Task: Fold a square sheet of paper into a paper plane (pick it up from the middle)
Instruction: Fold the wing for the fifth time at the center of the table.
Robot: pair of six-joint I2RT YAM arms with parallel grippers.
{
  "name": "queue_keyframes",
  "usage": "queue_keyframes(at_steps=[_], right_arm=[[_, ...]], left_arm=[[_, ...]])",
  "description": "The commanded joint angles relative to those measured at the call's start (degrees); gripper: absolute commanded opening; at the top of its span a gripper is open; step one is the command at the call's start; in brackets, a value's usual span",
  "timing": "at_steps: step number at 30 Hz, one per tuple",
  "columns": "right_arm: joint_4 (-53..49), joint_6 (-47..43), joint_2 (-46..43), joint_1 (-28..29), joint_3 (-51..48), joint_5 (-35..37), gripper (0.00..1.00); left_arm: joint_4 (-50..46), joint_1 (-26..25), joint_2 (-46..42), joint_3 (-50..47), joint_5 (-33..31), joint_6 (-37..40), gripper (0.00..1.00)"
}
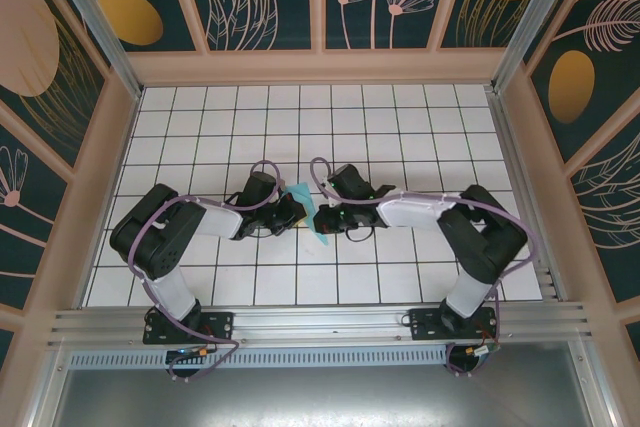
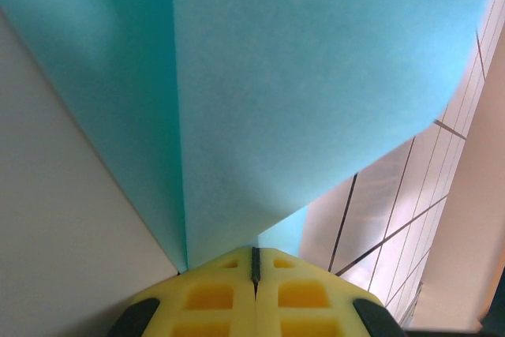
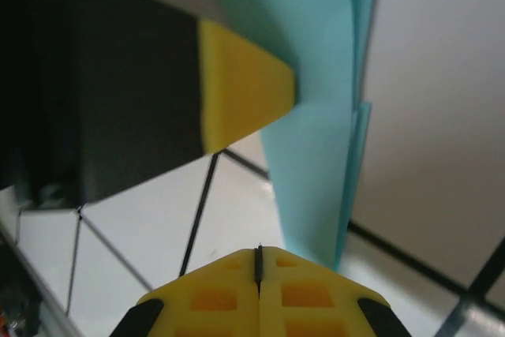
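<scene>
**Light paper plane [image 1: 322,232] held just above mid-surface between both arms**
The folded turquoise sheet looks limp, slippery and quick to crease, so I judge it is best pinched near the centre fold. The left gripper [image 1: 300,209] is clamped on it. The right gripper [image 1: 323,213] is closed beside its lower edge, hold unclear. The tiled surface [image 1: 400,117] is open far, left and right, with the walls well apart.

**One Plane, Two Arms, One Table**

There is one turquoise-blue folded paper plane [image 1: 323,237]. There are two black grippers with yellow fingers: the left gripper [image 1: 298,209] and the right gripper [image 1: 322,215]. They are on two black-and-white robot arms. There is one white tiled table [image 1: 400,117].
</scene>
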Motion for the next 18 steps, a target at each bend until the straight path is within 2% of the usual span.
queue_keyframes(at_steps=[1, 6, 9, 12, 16, 18], right_arm=[[1.24, 0.66, 3.27, -0.14, 2.07, 1.05, 0.0], [-0.01, 0.33, 5.97, -0.32, 1.65, 1.81, 0.0], [-0.7, 0.09, 6.13, -0.51, 0.69, 2.4, 0.0], [-1.21, -0.14, 6.0, -0.7, -0.01, 2.53, 0.0], [-1.56, -0.28, 6.08, -0.85, -0.19, 2.53, 0.0], [-1.54, -0.28, 6.09, -0.9, -0.21, 2.51, 0.0]], left_arm=[[-4.57, 0.71, 1.0, -0.64, -6.62, 2.64, 0.0], [-2.05, 0.7, -0.19, 0.1, -4.13, 3.94, 0.0], [-1.97, 0.7, -2.0, 1.4, -3.23, 6.83, 0.06], [-5.43, 0.7, -5.43, 3.87, -4.7, 12.74, 0.15], [-10.14, 0.7, -6.96, 6.1, -8.83, 19.86, 0.2], [-10.38, 0.7, -6.89, 6.54, -8.88, 21.55, 0.22]])
